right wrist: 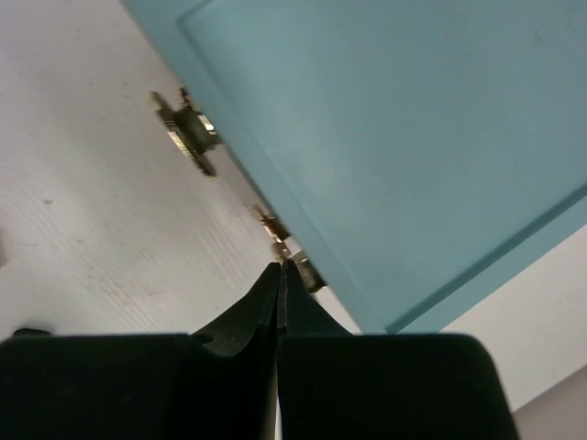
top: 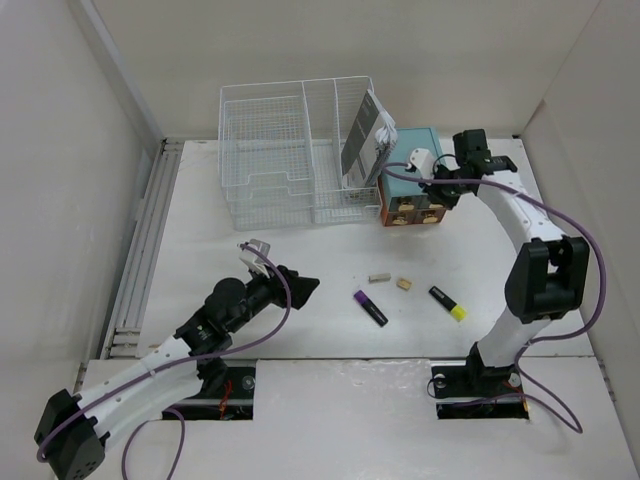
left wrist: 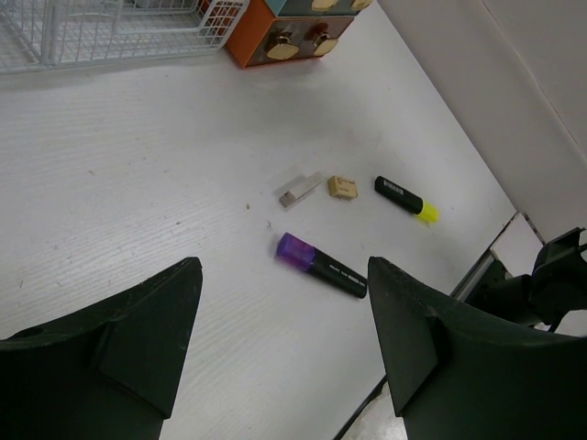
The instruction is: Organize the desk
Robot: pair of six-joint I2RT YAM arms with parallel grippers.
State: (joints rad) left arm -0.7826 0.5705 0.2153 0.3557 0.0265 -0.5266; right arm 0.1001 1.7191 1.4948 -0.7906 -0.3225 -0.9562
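Note:
On the white desk lie a purple-capped highlighter, a yellow-tipped highlighter, a small grey stick and a tan block. My left gripper hovers open, left of them and holding nothing. In the left wrist view the purple highlighter lies just beyond the left gripper, between its spread fingers. My right gripper is shut and empty above the teal drawer box. In the right wrist view the right gripper has its tips at the box's front edge by a brass knob.
A white wire-mesh organizer stands at the back, with a grey-and-white booklet leaning in its right compartment. The drawer box has a teal-and-orange front with brass knobs. A ribbed metal rail runs along the desk's left edge.

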